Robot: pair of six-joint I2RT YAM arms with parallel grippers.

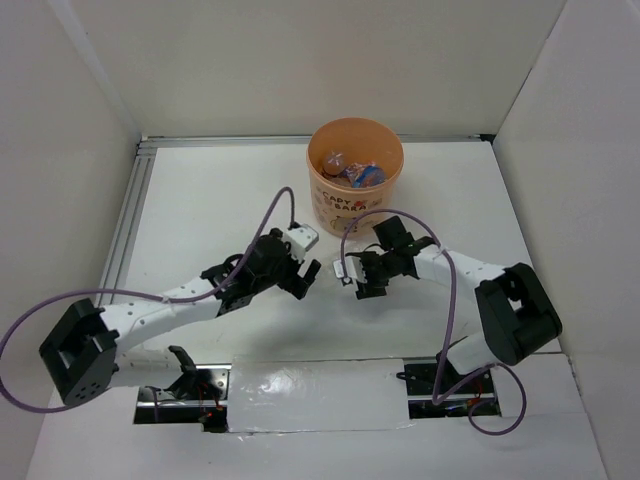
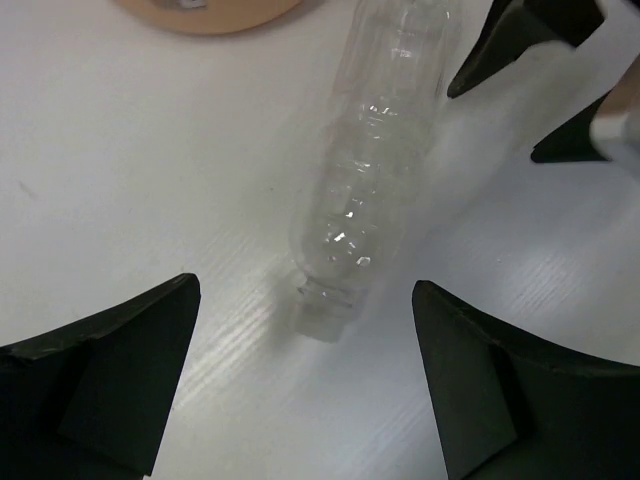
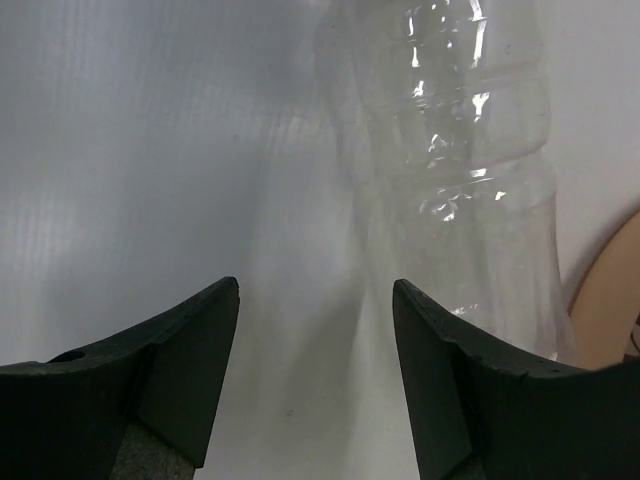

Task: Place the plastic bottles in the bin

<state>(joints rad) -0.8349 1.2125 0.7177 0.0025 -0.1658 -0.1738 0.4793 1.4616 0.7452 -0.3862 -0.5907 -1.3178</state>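
A clear plastic bottle [image 2: 372, 170] with no label and no cap lies on the white table, its open neck [image 2: 326, 315] pointing at my left gripper [image 2: 305, 290]. That gripper is wide open, just short of the neck, holding nothing. My right gripper [image 3: 316, 285] is open too, with only bare table between its fingers. The same bottle [image 3: 470, 170] lies just right of its gap, partly behind the right finger. The orange bin [image 1: 355, 172] stands beyond both grippers and has several bottles [image 1: 352, 170] inside. In the top view my left gripper [image 1: 306, 274] and right gripper [image 1: 354, 277] face each other.
White walls close in the table on three sides. A metal rail [image 1: 125, 225] runs along the left edge. The right gripper's black fingers [image 2: 520, 40] show at the top right of the left wrist view. Purple cables [image 1: 275, 210] loop over both arms.
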